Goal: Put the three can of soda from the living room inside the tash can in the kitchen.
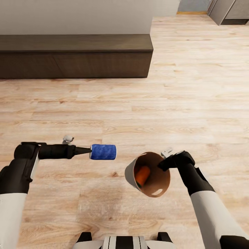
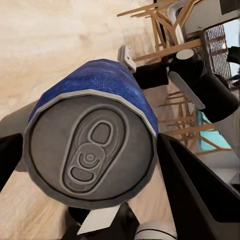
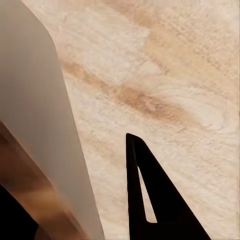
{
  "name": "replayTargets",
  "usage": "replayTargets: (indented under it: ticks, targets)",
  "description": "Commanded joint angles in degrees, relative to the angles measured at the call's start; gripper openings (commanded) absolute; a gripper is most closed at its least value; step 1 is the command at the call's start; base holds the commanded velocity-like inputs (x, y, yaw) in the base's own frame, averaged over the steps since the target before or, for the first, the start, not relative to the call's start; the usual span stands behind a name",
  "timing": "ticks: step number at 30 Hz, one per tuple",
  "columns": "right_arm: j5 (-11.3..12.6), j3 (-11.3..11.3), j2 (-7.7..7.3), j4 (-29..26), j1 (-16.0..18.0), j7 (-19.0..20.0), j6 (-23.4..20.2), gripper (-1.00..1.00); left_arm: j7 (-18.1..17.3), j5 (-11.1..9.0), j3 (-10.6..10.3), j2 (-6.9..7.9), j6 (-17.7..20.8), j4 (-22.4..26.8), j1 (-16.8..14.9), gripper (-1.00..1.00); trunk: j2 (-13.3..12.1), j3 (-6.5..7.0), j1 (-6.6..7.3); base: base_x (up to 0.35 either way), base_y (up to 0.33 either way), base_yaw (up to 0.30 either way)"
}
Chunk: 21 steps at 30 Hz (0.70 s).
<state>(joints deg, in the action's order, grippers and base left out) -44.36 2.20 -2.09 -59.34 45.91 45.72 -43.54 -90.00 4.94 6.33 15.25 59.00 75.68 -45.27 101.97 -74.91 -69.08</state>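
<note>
A dark blue can of soda (image 1: 103,152) lies sideways in the air above the floor, with my left gripper (image 1: 88,151) shut on it. The left wrist view shows its silver top (image 2: 90,152) between the two black fingers (image 2: 192,187). To its right hangs the tash can (image 1: 130,172), tilted with its brown inside facing me. An orange can of soda (image 1: 142,175) lies inside it. My right gripper (image 1: 166,159) is shut on the bin's rim; in the right wrist view the pale wall (image 3: 42,125) runs beside one finger (image 3: 150,200).
A long low dark-brown bench (image 1: 74,55) stands against the wall at the back left. Light wood floor (image 1: 138,103) stretches all around. Grey cabinet fronts (image 1: 230,10) show at the far right corner. My base's front (image 1: 124,242) shows at the lower edge.
</note>
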Motion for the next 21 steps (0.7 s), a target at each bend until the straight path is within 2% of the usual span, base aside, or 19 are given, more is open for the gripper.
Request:
replayTargets:
  ticks: [1,2,3,4,8,11,12,14,18,21]
  targets:
    - [1.02,-0.08,0.35,0.55,0.13,-0.39,-0.69,-1.00,0.00,0.12,-0.01,-0.22,0.22,0.56,0.01,-1.00,0.00,0.00,0.01,0.000,0.000,0.000]
    - [1.02,-0.12,0.95,1.60,0.44,-2.17,-0.71,-1.00,0.00,0.15,-0.04,-0.70,0.58,1.47,0.01,-1.00,0.00,0.00,0.01,0.000,0.000,0.000]
    - [1.06,-0.12,1.88,4.47,2.09,-6.09,-0.74,-1.00,0.00,0.21,-0.07,-1.33,1.00,2.67,0.01,-1.00,0.00,0.00,0.01,0.000,0.000,0.000]
    - [1.08,-0.11,2.11,5.98,3.01,-7.64,-0.74,-1.00,0.00,0.20,-0.09,-1.52,1.00,3.00,0.01,-1.00,0.00,0.00,0.01,0.000,0.000,0.000]
    - [1.11,-0.10,2.43,8.87,4.57,-9.94,-0.75,-1.00,0.00,0.22,-0.92,-2.73,1.00,4.08,0.00,-1.00,0.00,0.00,0.01,0.000,0.000,0.000]
    - [1.12,-0.10,2.55,9.81,5.00,-10.59,-0.75,-1.00,0.00,0.20,-3.51,-4.21,1.00,4.77,-0.02,-1.00,0.00,0.00,0.01,0.000,0.000,0.000]
    - [1.14,-0.10,2.58,9.97,5.12,-10.78,-0.74,-1.00,0.00,0.23,-4.84,-5.23,1.00,5.36,-0.01,-1.00,0.00,0.00,0.01,0.000,0.000,0.000]
    - [1.19,-0.10,2.60,10.04,5.18,-10.89,-0.70,-1.00,0.00,0.30,-5.75,-5.90,1.00,5.84,0.00,-1.00,0.00,0.00,0.01,0.000,0.000,0.000]
    - [1.09,-0.10,4.17,10.18,5.36,-11.11,-0.74,-1.00,0.00,0.67,-7.72,-7.85,1.00,6.27,0.01,-1.00,0.00,0.00,0.01,0.000,0.000,0.000]
    - [1.04,-0.10,4.84,10.22,5.39,-11.16,-0.75,-1.00,0.00,1.19,-12.20,-10.16,1.00,6.32,0.01,-1.00,0.00,0.00,0.01,0.000,0.000,0.000]
